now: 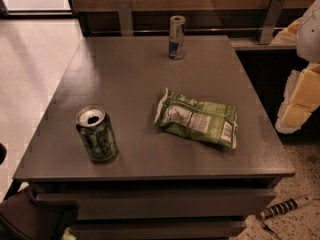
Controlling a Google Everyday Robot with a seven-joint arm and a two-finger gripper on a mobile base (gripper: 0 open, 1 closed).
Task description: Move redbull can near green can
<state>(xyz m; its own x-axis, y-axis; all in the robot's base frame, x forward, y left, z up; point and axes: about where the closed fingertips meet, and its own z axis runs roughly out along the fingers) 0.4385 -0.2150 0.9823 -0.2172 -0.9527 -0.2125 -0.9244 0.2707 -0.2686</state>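
Gripper (299, 100) at right edge, off the table (125, 79); open, no can in it. Green can (96, 134) front left. Redbull can (176, 37) way at the back, well apart. Nothing done yet; whole move left.

You get the gripper (299, 100) only as a pale, yellowish form at the right edge, beside the table's (125, 84) right side, cut by the frame so that its full outline stays unknown. You cannot read the print on the redbull can (176, 36) at the far edge, on the green can (97, 134) near the front left corner, or on the green snack bag (197, 119). A dark object (30, 219) in the lower left corner is cut off and unidentifiable, and the table hides one end of a striped object (285, 207) on the floor.
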